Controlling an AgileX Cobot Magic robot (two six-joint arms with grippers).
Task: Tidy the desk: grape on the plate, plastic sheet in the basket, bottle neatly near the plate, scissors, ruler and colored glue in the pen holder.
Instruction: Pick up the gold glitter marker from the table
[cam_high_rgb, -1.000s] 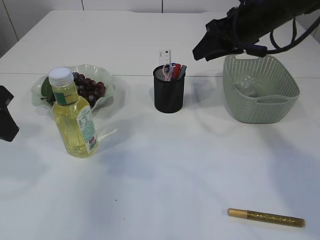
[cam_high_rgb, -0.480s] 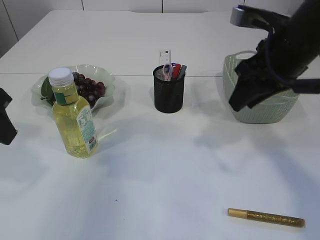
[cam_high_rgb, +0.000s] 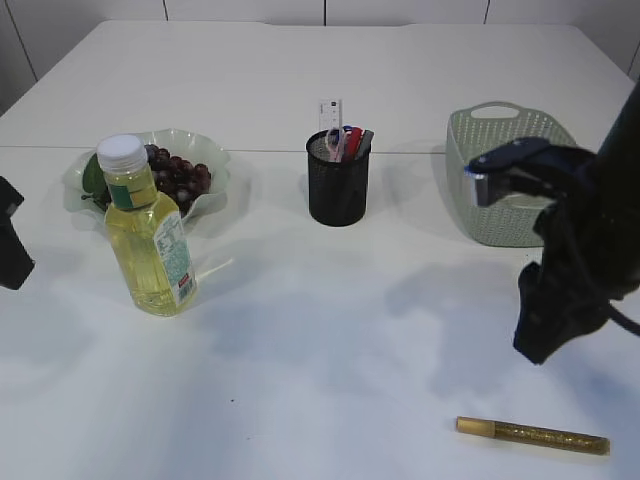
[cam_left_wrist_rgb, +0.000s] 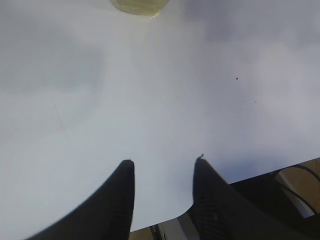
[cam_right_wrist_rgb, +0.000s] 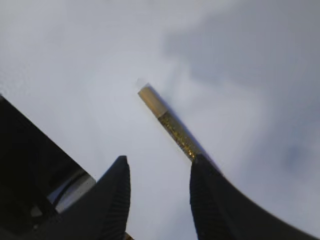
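Observation:
A gold glitter glue pen (cam_high_rgb: 532, 434) lies on the table at the front right; it also shows in the right wrist view (cam_right_wrist_rgb: 167, 121). My right gripper (cam_high_rgb: 533, 345) hangs open and empty just above and behind it (cam_right_wrist_rgb: 159, 160). The yellow bottle (cam_high_rgb: 148, 232) stands upright in front of the green plate (cam_high_rgb: 215, 158), which holds grapes (cam_high_rgb: 178, 176). The black mesh pen holder (cam_high_rgb: 337, 185) holds scissors and a ruler. The green basket (cam_high_rgb: 502, 180) stands at the right. My left gripper (cam_left_wrist_rgb: 164, 161) is open over bare table, at the left edge in the exterior view (cam_high_rgb: 12, 245).
The bottle's base (cam_left_wrist_rgb: 139, 5) shows at the top of the left wrist view. The table's front edge runs just behind the left gripper's fingers.
My right arm has swung from over the basket down and forward toward the glue pen. The left arm has not moved.

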